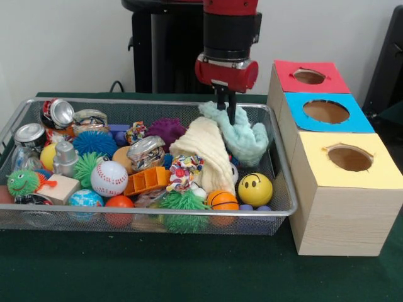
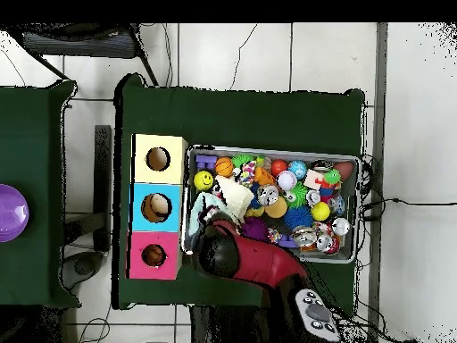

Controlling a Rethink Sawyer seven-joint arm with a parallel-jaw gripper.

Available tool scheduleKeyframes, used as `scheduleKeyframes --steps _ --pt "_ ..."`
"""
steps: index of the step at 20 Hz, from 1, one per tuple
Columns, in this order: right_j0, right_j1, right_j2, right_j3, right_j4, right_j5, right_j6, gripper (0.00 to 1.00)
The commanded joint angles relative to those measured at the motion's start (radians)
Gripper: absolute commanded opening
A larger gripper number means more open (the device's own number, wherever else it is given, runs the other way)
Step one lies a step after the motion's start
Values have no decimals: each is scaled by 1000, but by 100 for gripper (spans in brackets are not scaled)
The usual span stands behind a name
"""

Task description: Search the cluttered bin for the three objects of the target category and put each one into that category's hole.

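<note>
Bin [image 1: 157,214]: silver wire-mesh basket with a metal rim on the green table. In my front view its long axis runs left to right, and it does the same in the overhead view [image 2: 294,154].
Bin contents: heaped with clutter, and I cannot pick out any plush animal from here.
Counts I trust: one baseball [image 1: 109,178], one yellow smiley ball [image 1: 255,189], one small basketball [image 1: 223,201], one cream cloth [image 1: 204,148], one mint cloth [image 1: 249,141].
Boxes: three pale wooden ones in a row touching each other, just beside the bin's short end, with one round hole each.
Red-bordered hole [image 1: 309,77]: farthest from the front camera. In the overhead view it is the lowest of the row [image 2: 153,255].
Other holes: blue-bordered hole [image 1: 325,111] in the middle, yellow-bordered hole [image 1: 350,158] nearest the front camera.
Gripper [image 1: 225,107]: down at the bin's far corner on the box side, sunk into the mint cloth. It is closed, but I cannot tell whether it has hold of the cloth.
Arm [image 2: 259,259]: red, and it covers that corner from above.
</note>
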Motion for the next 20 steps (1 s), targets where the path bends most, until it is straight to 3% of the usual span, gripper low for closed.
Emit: scheduleKeyframes --steps 1,11,16,20 --pt "-86 -145 103 -20 -59 171 -38 0" --pt "-79 -147 18 -145 -150 298 -79 0" --pt "-43 -178 -28 -158 -207 359 -69 0" --pt "-39 -203 -52 -198 -253 465 -102 0"
